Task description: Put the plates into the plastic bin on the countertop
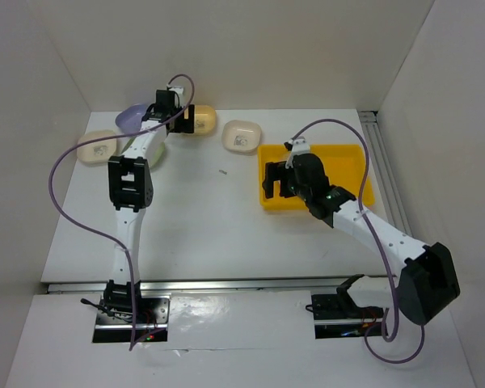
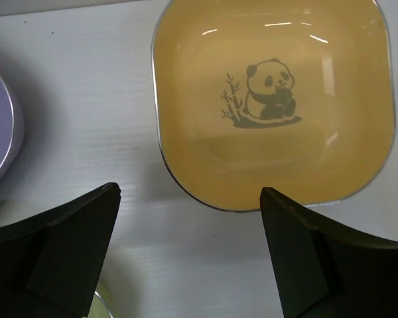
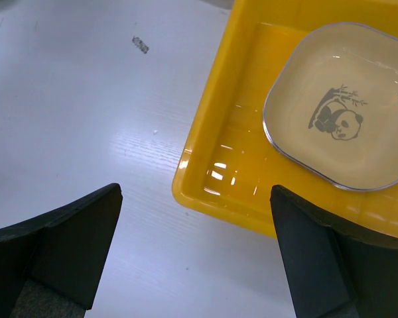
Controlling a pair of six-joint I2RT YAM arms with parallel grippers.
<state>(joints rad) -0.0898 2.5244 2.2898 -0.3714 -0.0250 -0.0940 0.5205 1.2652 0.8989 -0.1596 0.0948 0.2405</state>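
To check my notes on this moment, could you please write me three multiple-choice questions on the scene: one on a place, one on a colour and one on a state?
1. Where does the cream plate in the right wrist view lie?
A. on the bare table
B. inside the bin
C. between the fingers

2. What colour is the dish below the left gripper?
A. yellow
B. lavender
C. green

3. How do the left gripper and the right gripper stand?
A. both shut on plates
B. left open, right shut
C. both open and empty

Answers:
1 B: the cream plate rests on the floor of the bin, within its walls.
2 A: the dish with the panda is plainly yellow.
3 C: in each wrist view the fingers are wide apart with nothing between them.
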